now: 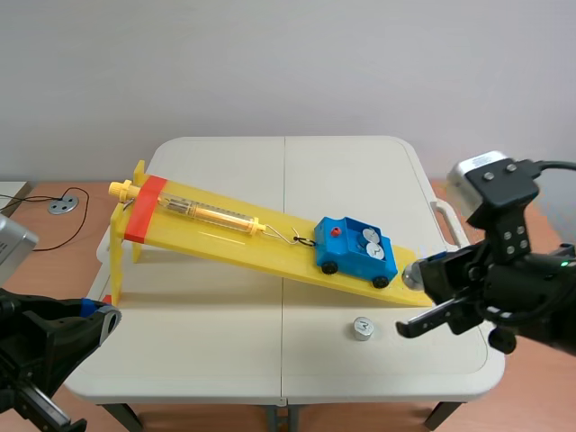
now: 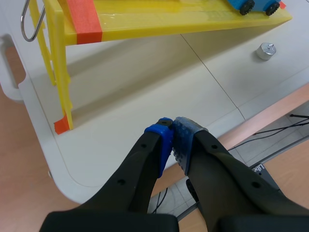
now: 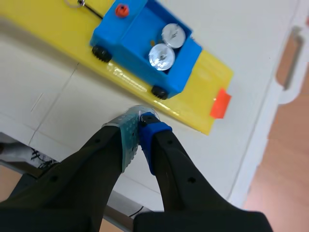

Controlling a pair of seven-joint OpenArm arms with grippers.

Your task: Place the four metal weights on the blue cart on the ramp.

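While two weights (image 3: 161, 57) sit in blue cart (image 3: 116, 30), right tool (image 3: 141, 121) holds nothing, lower right. Next: grip third weight, lift over cart, let go. Third weight (image 1: 363, 328) on desk (image 1: 225, 346).

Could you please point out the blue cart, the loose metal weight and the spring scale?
blue cart (image 1: 347, 256), scene view, on its side wall
loose metal weight (image 1: 363, 328), scene view, on its top face
spring scale (image 1: 209, 213), scene view, on the middle of its tube

I see two metal weights (image 3: 161, 56) in the blue cart (image 3: 126, 35) on the yellow ramp (image 1: 209, 238), a third (image 1: 363, 328) on the white bench (image 1: 225, 346) before it.
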